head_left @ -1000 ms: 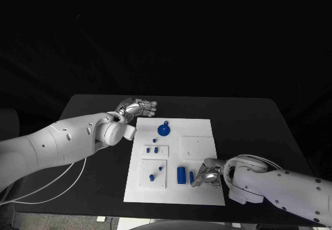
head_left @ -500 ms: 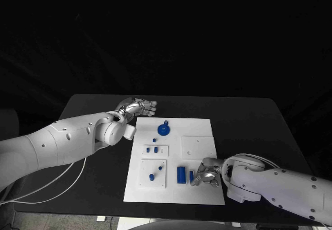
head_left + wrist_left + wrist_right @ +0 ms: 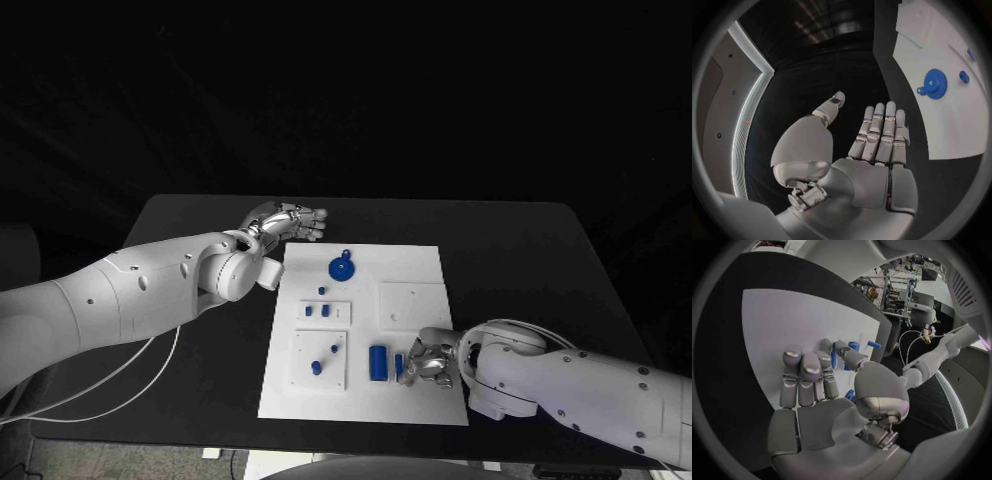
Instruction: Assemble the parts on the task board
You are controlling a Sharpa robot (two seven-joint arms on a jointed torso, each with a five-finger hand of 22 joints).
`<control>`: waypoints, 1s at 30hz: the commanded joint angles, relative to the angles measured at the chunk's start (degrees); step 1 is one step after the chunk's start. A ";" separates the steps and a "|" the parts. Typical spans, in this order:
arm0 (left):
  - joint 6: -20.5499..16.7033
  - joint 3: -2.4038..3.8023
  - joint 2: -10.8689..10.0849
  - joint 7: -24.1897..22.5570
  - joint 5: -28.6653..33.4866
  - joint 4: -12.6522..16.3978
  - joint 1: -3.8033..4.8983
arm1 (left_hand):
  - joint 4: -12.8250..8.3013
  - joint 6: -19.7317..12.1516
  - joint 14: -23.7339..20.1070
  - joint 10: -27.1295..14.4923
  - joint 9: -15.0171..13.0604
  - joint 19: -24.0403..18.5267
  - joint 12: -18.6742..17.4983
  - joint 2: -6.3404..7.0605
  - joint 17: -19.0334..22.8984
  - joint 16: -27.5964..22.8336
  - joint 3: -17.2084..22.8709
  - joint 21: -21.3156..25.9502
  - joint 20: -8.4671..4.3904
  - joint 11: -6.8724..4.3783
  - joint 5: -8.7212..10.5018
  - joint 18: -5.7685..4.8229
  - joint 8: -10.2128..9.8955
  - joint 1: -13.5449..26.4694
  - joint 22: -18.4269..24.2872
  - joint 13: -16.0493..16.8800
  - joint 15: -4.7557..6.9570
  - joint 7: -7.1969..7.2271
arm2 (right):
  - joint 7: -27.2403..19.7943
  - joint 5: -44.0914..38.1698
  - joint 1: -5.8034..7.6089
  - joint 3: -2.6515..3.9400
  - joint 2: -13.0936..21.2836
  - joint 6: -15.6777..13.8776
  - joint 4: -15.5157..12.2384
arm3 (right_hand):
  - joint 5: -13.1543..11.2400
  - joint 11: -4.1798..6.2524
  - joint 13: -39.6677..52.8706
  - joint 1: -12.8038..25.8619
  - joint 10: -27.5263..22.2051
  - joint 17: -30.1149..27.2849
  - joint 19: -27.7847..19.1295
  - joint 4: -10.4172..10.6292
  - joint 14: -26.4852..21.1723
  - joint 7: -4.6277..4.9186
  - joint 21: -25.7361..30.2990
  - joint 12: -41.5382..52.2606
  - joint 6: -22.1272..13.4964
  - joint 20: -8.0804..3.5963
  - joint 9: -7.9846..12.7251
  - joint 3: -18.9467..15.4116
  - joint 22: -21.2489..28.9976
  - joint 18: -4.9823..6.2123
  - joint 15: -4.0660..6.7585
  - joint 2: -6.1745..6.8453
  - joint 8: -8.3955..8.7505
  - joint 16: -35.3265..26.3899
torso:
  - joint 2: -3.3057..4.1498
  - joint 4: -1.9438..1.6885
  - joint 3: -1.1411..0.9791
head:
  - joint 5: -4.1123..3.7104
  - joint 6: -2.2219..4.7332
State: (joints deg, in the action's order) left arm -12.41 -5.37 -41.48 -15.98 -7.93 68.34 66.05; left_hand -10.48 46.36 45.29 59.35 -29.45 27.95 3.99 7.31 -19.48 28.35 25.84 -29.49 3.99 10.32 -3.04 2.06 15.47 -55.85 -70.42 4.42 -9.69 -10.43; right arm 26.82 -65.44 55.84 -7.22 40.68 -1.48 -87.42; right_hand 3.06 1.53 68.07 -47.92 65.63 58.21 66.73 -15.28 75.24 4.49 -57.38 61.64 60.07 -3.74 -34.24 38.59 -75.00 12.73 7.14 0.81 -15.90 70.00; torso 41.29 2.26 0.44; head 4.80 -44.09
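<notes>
Head view: white task board [image 3: 411, 275] lying flat at the middle of the black desk [image 3: 534, 260]; on it a blue gear [image 3: 342, 268] toward the far end, small blue pegs [image 3: 320, 312] on a raised plate at mid-board, a blue cylinder [image 3: 378, 361] and a thin blue pin [image 3: 398, 366] near the front edge. Left hand [image 3: 289, 222] held off the board's far left corner, holding nothing, apparently parked clear of the work. Right hand [image 3: 431, 363] low on the board just beside the thin pin, fingers bent toward it; whether it grips the pin cannot be told. Left wrist view: left hand [image 3: 873, 150] flat, fingers straight and together, thumb apart, empty; gear [image 3: 935, 84] well apart. Right wrist view: right hand [image 3: 817, 390] with fingers curled over the board [image 3: 779, 330], thumb beside the pin [image 3: 834, 356], likely positioned to pinch it.
</notes>
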 commanded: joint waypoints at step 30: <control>0.38 0.03 0.37 -0.94 0.13 -0.88 0.04 | 0.00 0.29 0.51 0.03 0.07 -0.23 0.16 -0.47 -0.15 -0.26 -0.22 0.29 -0.08 0.03 0.17 -0.79 0.34 0.12 -0.16 -0.10 0.05 0.05 | -13.23 13.56 3.79 1.76 5.07 -3.82 2.10 | 6.01 -1.60 0.51 8.16 -2.49 -0.22 -0.92 0.01 -0.83 2.07 1.63 -0.45 -5.13 0.48 1.04 -8.67 -0.57 2.27 -0.91 6.88 3.13 -1.51 | -0.13 0.06 0.07 | -0.47 1.42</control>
State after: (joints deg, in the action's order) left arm -12.43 -5.38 -41.39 -16.05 -7.93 67.57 66.05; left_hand -10.48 46.36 45.29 59.35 -29.46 27.96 3.99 7.31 -19.55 28.35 25.84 -29.49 3.99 10.32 -3.04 2.06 15.47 -55.85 -70.51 4.37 -9.69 -10.43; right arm 21.38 -57.83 59.26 -5.51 45.72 -4.16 -86.30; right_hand 8.26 -0.10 68.53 -40.25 63.56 57.96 66.18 -14.91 74.50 5.46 -56.06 61.20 56.40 -3.27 -33.15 30.77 -75.00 12.88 6.43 7.95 -12.96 68.86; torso 41.17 2.30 0.51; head 4.45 -43.04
